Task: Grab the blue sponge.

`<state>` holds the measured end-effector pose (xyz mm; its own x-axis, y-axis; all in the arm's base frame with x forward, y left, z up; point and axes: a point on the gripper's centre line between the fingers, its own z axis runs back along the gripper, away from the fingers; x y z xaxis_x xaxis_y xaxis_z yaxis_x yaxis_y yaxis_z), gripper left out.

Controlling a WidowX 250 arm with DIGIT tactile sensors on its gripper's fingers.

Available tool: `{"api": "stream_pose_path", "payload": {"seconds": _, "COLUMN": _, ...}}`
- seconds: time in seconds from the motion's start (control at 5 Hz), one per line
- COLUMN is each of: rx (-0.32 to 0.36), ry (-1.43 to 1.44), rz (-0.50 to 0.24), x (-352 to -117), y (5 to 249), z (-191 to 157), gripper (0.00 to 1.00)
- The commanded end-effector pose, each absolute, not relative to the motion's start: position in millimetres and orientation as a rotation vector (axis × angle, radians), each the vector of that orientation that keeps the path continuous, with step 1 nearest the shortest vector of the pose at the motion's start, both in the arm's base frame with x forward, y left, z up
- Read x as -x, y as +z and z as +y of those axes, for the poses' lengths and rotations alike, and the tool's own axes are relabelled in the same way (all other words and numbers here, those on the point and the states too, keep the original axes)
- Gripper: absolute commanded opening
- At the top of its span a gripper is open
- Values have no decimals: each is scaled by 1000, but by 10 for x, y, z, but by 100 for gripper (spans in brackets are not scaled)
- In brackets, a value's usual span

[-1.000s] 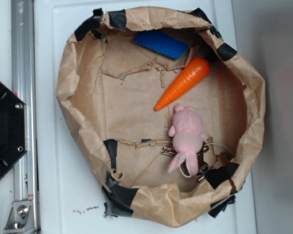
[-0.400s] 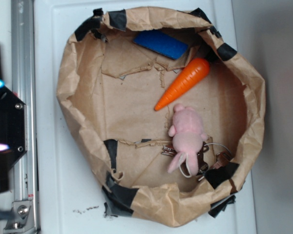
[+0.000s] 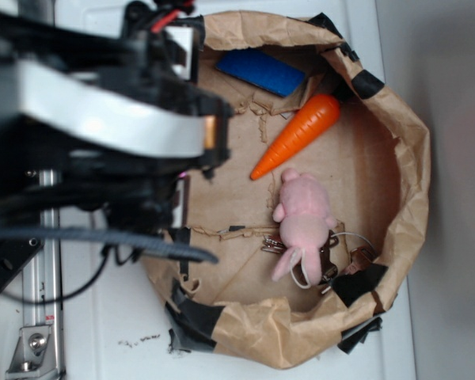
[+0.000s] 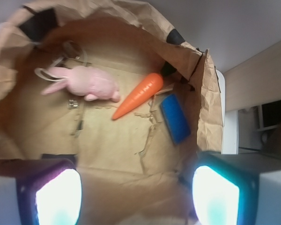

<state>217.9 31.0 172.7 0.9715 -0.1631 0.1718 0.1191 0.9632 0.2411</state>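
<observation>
Blue sponge (image 3: 260,71): lies flat on the floor of the paper bag, tucked into the far corner against the wall, under the folded rim. In the wrist view it (image 4: 175,118) sits right of centre, long side running along the bag wall.

Why there: judged, the corner spot leaves one long edge crowded by paper; the inward edge is the freer one.

Gripper (image 4: 136,194): high above the bag's near side, not yet down among the things. Jaws stand wide apart, the two lit pads (image 4: 58,197) at the lower corners of the wrist view with the bag floor showing between them. Nothing held.

Arm (image 3: 103,119): blurred in the exterior view, covers the bag's left side; the jaws themselves cannot be made out there.

Paper bag (image 3: 412,182): brown, crumpled, rolled down into a basin, black tape patches on the rim, resting on a white surface (image 3: 103,332).

Orange carrot (image 3: 298,134): just beside the sponge, tip pointing to the bag's middle, thick end near the same corner. Closest thing to a descent path.

Pink bunny (image 3: 303,220): nearer the bag's middle-right, apart from the sponge, lying over some metal bits and a wire loop.

In the way: judged, the overhanging bag wall and the carrot's thick end both narrow the approach.
</observation>
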Motion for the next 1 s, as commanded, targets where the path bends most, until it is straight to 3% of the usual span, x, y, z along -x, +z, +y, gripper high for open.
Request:
{"api": "stream_pose_path", "payload": {"seconds": 0.0, "rx": -262, "ry": -288, "rz": -189, "x": -2445, "y": 1270, "z": 478, "gripper": 100}}
{"api": "stream_pose_path", "payload": {"seconds": 0.2, "rx": -239, "ry": -342, "rz": -167, "x": -2546, "y": 1049, "z": 500, "gripper": 100}}
{"api": "stream_pose_path", "payload": {"seconds": 0.4, "rx": -260, "ry": -382, "rz": -137, "x": -2645, "y": 875, "z": 477, "gripper": 100}}
{"api": "stream_pose_path", "payload": {"seconds": 0.8, "rx": -248, "ry": -392, "rz": -77, "x": -2695, "y": 628, "z": 745, "gripper": 100}}
